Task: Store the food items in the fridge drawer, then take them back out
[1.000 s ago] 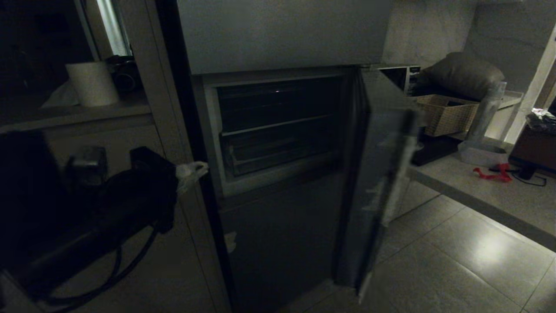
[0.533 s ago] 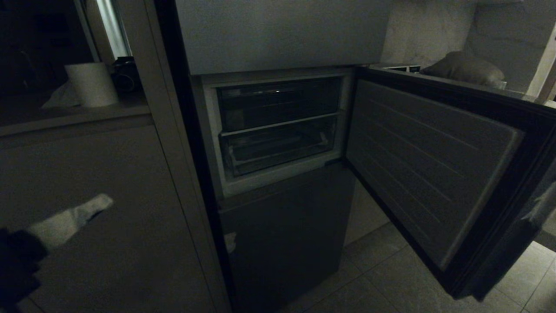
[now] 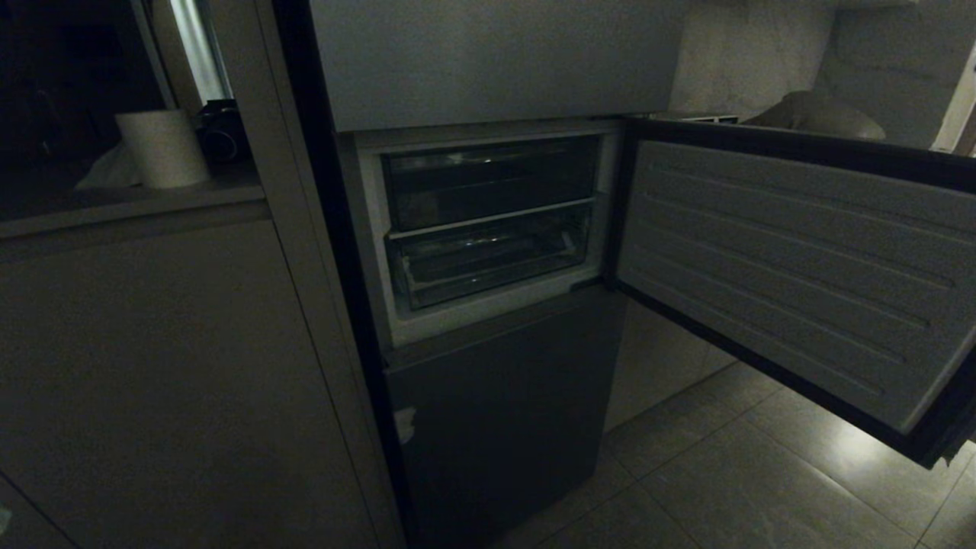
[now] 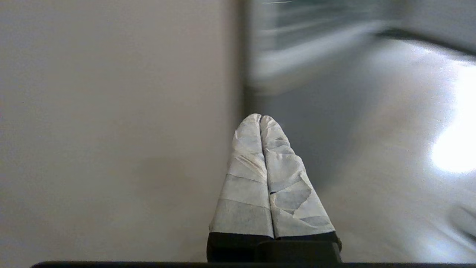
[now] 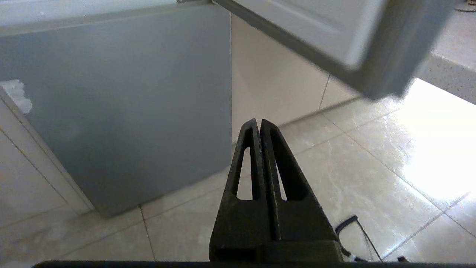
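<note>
The dark grey fridge (image 3: 496, 61) fills the middle of the head view, its middle door (image 3: 785, 267) swung wide to the right. Inside the open compartment, the clear fridge drawer (image 3: 488, 263) sits pushed in under a second clear bin (image 3: 488, 183). No food items show in any view. My left gripper (image 4: 260, 117) is out of the head view; its tape-wrapped fingers are shut on nothing, pointing along the seam between a pale cabinet (image 4: 111, 130) and the fridge. My right gripper (image 5: 259, 121) is shut and empty, low over the floor beside the fridge's bottom panel (image 5: 130, 111).
Pale cabinets (image 3: 168, 366) flank the fridge on the left, with a paper roll (image 3: 160, 149) on a ledge above. The open door juts over the tiled floor (image 3: 762, 488) on the right. A thin black cable (image 5: 349, 223) lies on the tiles near my right gripper.
The fridge's middle door has swung from nearly edge-on to wide open on the right. My left arm has dropped down and left, out of the head view.
</note>
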Controlling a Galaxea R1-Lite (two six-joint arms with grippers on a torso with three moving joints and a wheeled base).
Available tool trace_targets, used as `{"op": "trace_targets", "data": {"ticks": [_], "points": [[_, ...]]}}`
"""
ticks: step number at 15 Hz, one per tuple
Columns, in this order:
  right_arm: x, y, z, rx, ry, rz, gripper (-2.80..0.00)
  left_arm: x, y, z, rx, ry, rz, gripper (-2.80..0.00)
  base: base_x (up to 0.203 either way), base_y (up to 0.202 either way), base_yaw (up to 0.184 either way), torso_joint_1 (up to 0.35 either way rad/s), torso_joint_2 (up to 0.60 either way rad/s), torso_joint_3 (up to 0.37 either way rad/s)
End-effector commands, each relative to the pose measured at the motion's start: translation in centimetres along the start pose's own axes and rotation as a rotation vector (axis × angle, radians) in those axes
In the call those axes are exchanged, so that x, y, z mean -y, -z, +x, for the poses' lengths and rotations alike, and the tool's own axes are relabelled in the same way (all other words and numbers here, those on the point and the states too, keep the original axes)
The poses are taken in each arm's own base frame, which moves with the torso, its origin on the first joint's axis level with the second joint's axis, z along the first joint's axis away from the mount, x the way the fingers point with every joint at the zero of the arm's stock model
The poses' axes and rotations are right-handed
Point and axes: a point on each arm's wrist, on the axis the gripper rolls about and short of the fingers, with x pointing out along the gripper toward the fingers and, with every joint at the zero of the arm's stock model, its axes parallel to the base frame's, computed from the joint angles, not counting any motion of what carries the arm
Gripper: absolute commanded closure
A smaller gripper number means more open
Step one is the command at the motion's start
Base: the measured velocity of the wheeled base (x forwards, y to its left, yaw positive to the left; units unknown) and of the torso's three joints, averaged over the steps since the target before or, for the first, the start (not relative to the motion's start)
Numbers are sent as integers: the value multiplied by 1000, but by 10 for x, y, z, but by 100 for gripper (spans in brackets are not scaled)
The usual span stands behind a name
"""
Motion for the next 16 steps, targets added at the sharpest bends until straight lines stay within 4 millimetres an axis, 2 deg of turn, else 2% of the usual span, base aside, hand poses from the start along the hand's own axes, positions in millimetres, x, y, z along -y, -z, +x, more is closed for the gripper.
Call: {"op": "trace_targets", "data": {"ticks": [1, 3, 7, 8, 10, 11, 13, 16], "points": [[0, 1, -2, 25, -1, 0, 0, -1, 13, -12, 31, -140, 14, 0, 0, 0, 0, 0, 0, 0], [0, 1, -4, 53, 1, 2, 0, 1, 44, -19, 15, -181, 91, 0, 0, 0, 0, 0, 0, 0], [0, 1, -4, 63, -1, 2, 0, 9, 92, -23, 38, 68, 155, 0, 0, 0, 0, 0, 0, 0], [0, -6, -6, 88, -3, 6, 0, 10, 97, -24, 47, 90, 157, 0, 0, 0, 0, 0, 0, 0], [0, -38, -13, 144, -11, 47, 0, 10, 104, -22, 6, 102, 155, 0, 0, 0, 0, 0, 0, 0], [0, -56, -11, 123, -17, 76, 0, 10, 104, -22, 4, 92, 150, 0, 0, 0, 0, 0, 0, 0], [-1, -86, 14, -5, -31, 124, 0, 10, 104, -22, 8, 95, 146, 0, 0, 0, 0, 0, 0, 0], [-1, -111, 60, -91, -48, 186, 0, 10, 104, -22, 5, 91, 111, 0, 0, 0, 0, 0, 0, 0]]}}
